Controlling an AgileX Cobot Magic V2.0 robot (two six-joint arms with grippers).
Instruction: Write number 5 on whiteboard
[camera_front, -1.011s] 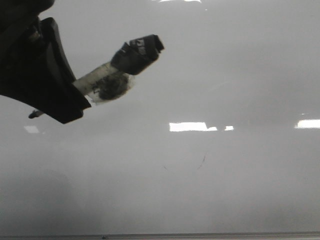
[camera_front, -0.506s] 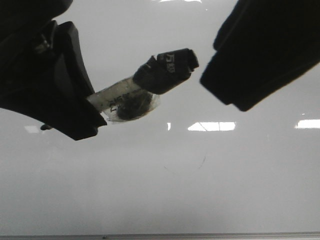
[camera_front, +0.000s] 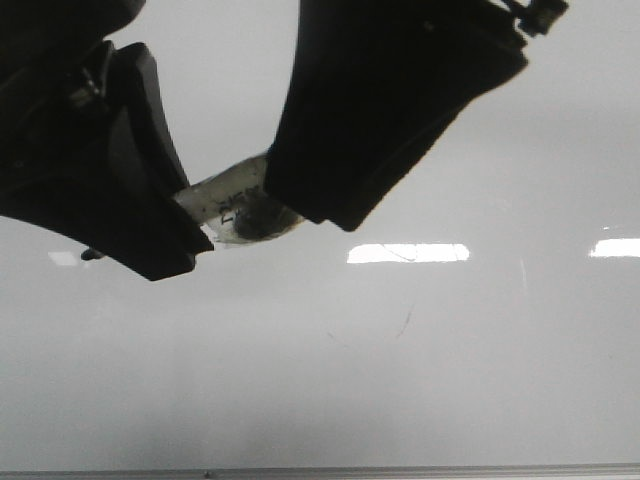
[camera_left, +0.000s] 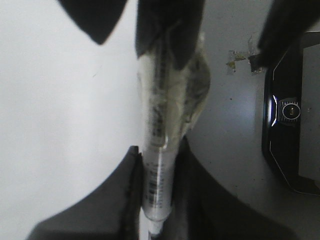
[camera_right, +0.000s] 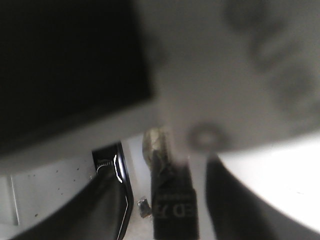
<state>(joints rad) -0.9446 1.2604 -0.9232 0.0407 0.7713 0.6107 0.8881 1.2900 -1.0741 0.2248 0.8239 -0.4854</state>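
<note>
Right gripper (camera_front: 300, 205) swung in over marker (camera_front: 225, 200) cap since half-second before; jaws straddled cap, closure unclear. Left gripper (camera_left: 159, 200) pinched barrel. Whiteboard (camera_front: 450, 360) below bore no 5. Light, slick marker: you grip cap squarely.

Right end effector (camera_front: 335, 215) now over the marker's (camera_front: 225, 200) dark cap.
</note>
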